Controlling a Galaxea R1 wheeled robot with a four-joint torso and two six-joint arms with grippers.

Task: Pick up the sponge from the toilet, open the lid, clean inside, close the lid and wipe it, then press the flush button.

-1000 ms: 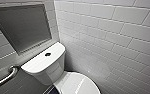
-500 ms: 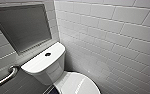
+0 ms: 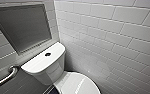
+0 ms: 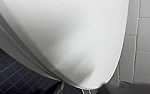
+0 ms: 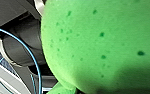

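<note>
1. Right gripper: it is covered by the sponge [image 5: 101, 42], which sits right up against it, so I cannot tell whether it is spread or pinching.
2. The sponge is bright green, soft and pitted with small dark pores. Its one visible edge is rounded and the rest is cut off.
3. Beyond the sponge are blurred dark robot parts [image 5: 18, 50] and a thin blue cable [image 5: 37, 75].
4. Left gripper: I cannot tell its state. Close before it is the lid [image 4: 73, 42], white, smooth and partly cut off.
5. From above, the toilet [image 3: 51, 67] has its lid down, and the dark flush button [image 3: 47, 54] sits in the tank top.
</note>
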